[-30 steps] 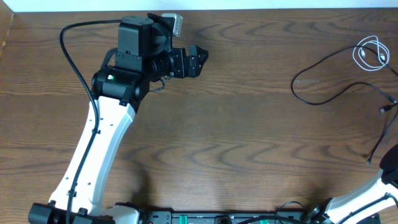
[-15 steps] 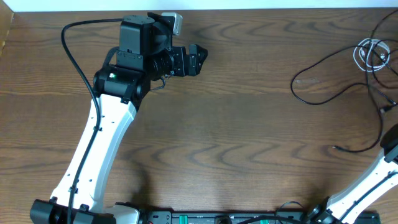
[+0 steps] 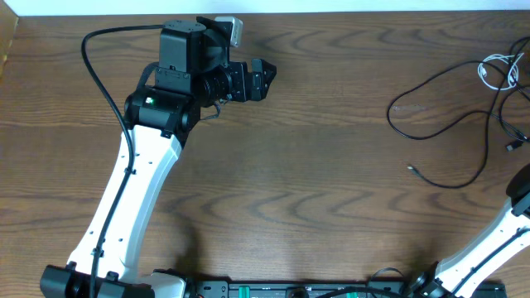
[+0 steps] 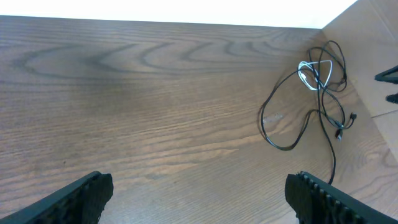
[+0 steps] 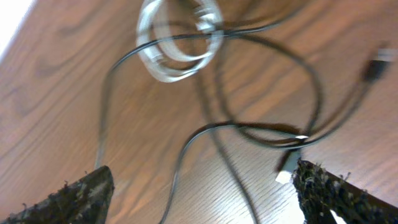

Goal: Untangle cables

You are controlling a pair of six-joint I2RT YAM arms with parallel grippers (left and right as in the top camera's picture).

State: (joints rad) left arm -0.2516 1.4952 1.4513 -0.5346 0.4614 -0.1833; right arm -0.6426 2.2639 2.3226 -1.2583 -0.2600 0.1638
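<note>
Right fingers (image 5: 68, 196), spread and empty like the left fingers (image 4: 74, 199), should close on one black cable (image 5: 217, 126) clear of the white cord (image 5: 171, 74), then draw slowly

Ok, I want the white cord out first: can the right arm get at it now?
Probably yes: the right gripper is open with the white cord just ahead, but black cables cross the cord, so a clean grab looks doubtful.
</note>
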